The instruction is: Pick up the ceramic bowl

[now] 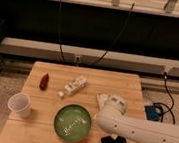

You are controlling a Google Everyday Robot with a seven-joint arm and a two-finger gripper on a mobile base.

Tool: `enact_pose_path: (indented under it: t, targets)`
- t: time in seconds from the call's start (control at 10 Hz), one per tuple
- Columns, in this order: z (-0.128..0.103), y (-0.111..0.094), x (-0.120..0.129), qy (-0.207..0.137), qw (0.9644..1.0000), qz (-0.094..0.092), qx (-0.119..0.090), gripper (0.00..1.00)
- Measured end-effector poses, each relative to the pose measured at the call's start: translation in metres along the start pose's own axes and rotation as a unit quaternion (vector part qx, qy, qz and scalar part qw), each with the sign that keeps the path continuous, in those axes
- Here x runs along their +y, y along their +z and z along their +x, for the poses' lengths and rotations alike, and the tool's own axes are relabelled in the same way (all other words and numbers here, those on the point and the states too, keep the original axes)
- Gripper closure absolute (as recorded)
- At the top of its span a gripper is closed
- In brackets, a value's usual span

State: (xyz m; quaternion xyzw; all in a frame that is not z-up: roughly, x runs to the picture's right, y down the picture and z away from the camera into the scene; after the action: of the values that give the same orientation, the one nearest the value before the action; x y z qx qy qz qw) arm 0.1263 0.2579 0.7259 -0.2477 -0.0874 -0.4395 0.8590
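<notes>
Bowl point(73, 122): one, green, which we see sitting upright at the 6 o'clock side of the table point(126, 84).
Gripper point(113, 142): one, the white end of the arm, above the table at the bowl's 2 o'clock. It is spread. We cannot tell whether it touches anything.
Cup point(20, 104): one, white, at the bowl's 9 o'clock, apart from it.
White bottle point(74, 87): one, at 12 o'clock.
Red item point(44, 81): one, at 10 o'clock.
</notes>
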Motion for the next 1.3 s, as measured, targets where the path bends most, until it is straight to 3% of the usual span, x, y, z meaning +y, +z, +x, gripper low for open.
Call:
enact_pose_path:
  t: [1.3]
  targets:
    - [-0.015, 0.012, -0.009, -0.048, 0.9981, 0.014, -0.036, 0.20]
